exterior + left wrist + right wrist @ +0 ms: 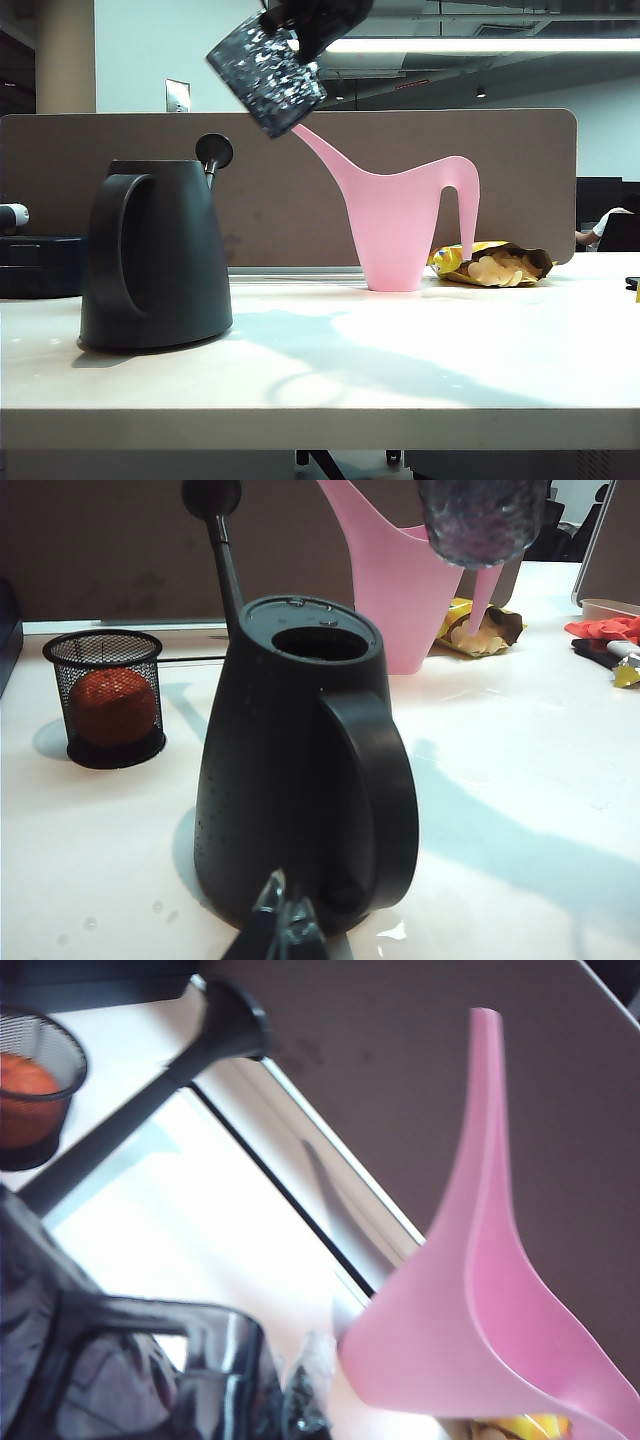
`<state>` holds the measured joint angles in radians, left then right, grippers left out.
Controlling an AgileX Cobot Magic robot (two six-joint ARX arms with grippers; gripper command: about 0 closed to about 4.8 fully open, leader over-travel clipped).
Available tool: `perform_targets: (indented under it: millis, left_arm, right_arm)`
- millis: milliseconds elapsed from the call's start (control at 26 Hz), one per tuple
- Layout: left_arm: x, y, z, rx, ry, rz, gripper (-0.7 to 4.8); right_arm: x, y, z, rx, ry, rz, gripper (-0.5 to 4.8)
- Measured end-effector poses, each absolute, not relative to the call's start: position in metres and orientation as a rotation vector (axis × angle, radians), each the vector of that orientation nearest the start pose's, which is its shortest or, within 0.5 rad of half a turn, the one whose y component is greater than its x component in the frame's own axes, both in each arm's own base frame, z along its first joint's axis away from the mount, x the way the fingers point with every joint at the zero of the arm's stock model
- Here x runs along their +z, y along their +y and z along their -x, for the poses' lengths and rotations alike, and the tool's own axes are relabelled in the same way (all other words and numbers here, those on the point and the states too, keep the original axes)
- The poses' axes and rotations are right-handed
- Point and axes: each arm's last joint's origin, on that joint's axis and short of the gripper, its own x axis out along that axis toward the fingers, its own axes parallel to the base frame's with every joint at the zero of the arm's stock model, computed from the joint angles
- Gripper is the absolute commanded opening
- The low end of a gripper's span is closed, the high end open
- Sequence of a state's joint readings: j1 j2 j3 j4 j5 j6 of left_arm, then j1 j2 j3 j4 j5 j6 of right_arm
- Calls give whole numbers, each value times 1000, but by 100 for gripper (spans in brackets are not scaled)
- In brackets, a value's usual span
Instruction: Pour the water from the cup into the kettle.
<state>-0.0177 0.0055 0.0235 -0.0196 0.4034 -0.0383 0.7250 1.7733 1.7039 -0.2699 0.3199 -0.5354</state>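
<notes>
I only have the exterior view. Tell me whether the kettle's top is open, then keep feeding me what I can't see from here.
Observer: Open. In the left wrist view the kettle shows a round uncovered hole at the top, with its long spout standing behind it.
Operator: Give me the left gripper.
Observer: The left gripper is above the table close in front of the kettle's handle side, fingers together, holding nothing.
Operator: Now the right one. I see only a dark shape above the cup.
Observer: The right gripper is shut on the cup, which is tilted in the air beside the pink watering can.
Operator: Anything hidden behind the kettle?
Observer: A black mesh cup with something orange inside.
</notes>
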Motion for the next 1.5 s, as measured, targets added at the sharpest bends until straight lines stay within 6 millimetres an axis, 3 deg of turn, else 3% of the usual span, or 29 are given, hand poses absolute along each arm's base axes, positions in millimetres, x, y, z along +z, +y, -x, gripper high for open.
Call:
perform_targets:
  millis: [385,654,1000,1501]
  left_arm:
    - [169,-13,-94,-421,10,38,-5]
    - [169,-13,-94,-422,10,38,-5]
    - [169,-13,-94,-421,10,38,-5]
    - [169,-13,-94,-421,10,38,-5]
  right_arm:
    - [349,292,-314,510,219,780,-9]
    - [353,303,-310,492,163,850,-9]
    - [338,317,-310,483,161,989,-9]
    - [337,329,-305,455,95,1101,-9]
